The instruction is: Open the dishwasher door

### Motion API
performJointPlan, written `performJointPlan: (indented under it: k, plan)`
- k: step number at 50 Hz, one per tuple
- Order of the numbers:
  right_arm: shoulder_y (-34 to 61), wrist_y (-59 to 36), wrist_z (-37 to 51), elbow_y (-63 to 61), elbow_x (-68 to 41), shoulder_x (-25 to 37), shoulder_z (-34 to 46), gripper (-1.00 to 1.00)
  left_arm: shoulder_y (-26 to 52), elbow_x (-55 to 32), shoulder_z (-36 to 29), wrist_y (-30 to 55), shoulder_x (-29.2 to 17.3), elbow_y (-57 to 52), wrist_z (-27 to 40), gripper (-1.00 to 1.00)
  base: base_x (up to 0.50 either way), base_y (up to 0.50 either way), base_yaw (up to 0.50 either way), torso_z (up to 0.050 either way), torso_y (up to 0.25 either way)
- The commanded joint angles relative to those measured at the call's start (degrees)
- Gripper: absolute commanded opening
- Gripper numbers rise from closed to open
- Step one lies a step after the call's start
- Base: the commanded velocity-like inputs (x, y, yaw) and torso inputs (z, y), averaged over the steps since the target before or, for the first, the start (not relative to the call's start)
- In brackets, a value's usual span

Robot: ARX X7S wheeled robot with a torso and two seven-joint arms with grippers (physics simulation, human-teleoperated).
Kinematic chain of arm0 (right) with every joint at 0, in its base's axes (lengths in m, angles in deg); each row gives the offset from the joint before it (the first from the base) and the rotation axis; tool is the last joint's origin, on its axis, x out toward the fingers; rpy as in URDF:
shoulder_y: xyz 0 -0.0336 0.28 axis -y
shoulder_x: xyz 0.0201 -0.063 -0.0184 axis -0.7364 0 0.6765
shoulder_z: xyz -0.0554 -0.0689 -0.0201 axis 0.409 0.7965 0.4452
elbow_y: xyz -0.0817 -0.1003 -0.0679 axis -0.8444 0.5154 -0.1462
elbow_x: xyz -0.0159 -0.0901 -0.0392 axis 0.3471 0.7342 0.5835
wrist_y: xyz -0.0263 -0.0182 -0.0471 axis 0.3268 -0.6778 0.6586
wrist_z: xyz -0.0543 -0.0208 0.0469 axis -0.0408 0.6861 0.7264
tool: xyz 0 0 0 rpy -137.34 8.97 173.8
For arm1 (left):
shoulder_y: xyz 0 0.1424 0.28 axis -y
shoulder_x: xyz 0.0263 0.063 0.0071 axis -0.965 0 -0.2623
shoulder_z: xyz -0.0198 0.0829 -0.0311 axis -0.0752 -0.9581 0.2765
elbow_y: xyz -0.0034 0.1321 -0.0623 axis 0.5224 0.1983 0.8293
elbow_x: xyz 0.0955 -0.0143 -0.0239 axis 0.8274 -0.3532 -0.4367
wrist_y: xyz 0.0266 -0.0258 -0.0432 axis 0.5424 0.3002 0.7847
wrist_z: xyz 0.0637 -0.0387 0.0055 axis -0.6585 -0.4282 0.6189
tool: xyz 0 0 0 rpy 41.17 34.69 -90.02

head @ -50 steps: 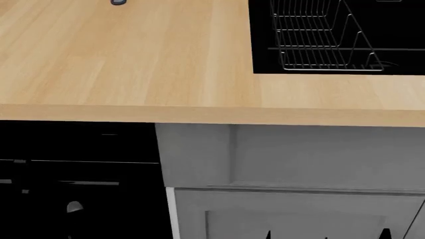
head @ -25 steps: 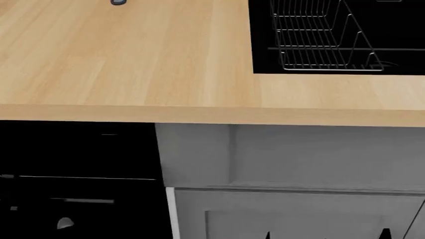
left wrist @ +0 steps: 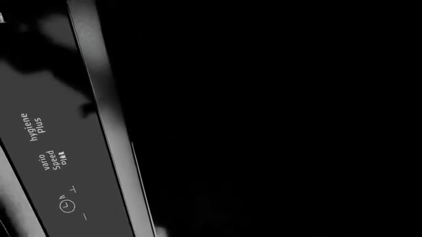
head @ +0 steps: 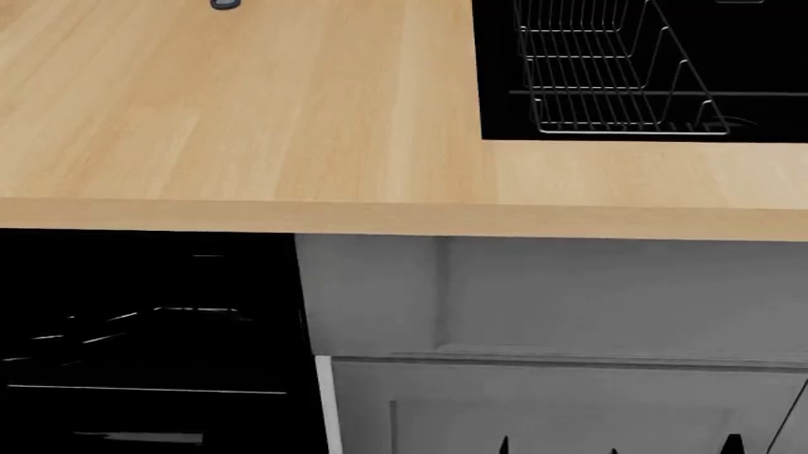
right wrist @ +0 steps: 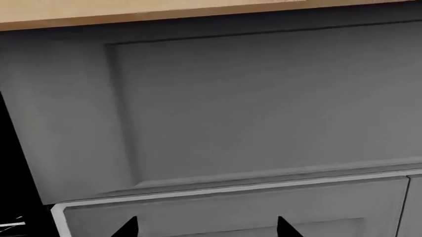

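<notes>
The dishwasher door (head: 151,359) is the glossy black panel under the counter at the lower left of the head view. It leans outward, with a thin grey line across it and its grey bar handle (head: 139,438) low in the frame. The left wrist view is close on its control strip (left wrist: 53,148) with white labels, beside a grey band (left wrist: 105,113); the rest is black. My left gripper's fingers cannot be made out. My right gripper (right wrist: 206,229) is open and empty in front of a grey cabinet drawer (right wrist: 264,98). Its tips also show in the head view (head: 619,446).
A light wood countertop (head: 253,113) runs above. A black sink (head: 758,57) with a wire rack (head: 606,76) is set in it at the back right. Grey panelled cabinet fronts (head: 569,293) stand right of the dishwasher. A small dark object (head: 225,4) lies at the counter's far edge.
The grey line and the bar handle on the dishwasher door have moved downward in the head view as the door tilts outward. A small pale shape near the handle has dropped out of view.
</notes>
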Motion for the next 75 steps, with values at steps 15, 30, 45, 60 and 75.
performJointPlan:
  k: [15, 30, 45, 60, 75]
  plan:
    - [-0.02, 0.81, -0.02, 0.44, -0.23, 0.06, 0.78, 1.0, -15.67, -5.7, -1.04, 8.67, -3.95, -17.51, -1.29, -1.0, 0.0, 0.0, 0.0, 0.0, 0.0]
    - [-0.13, 1.24, 0.14, 0.52, -0.34, 0.06, 1.2, 1.0, -25.4, -6.91, -0.32, 11.39, -4.75, -22.96, 2.2, -1.0, 0.0, 0.0, 0.0, -0.001, 0.0]
    - [-0.05, 1.13, 0.42, 0.41, -0.4, 0.11, 1.71, 1.0, -33.09, -7.99, -0.59, 11.89, -4.75, -25.58, 5.97, -1.0, 0.0, 0.0, 0.0, -0.001, 0.0]
    - [0.23, 0.59, 0.66, -0.13, -0.35, 0.37, 2.35, 1.0, -38.69, -11.45, -1.57, 7.09, -2.61, -19.53, 11.9, -1.0, 0.0, 0.0, -0.01, -0.001, 0.0]
    - [0.3, 1.15, 0.65, 0.74, -0.2, 0.2, 2.98, 1.0, -42.83, -14.27, -2.01, 4.72, -1.74, -16.97, 14.33, -1.0, 0.0, 0.0, -0.01, -0.004, 0.0]
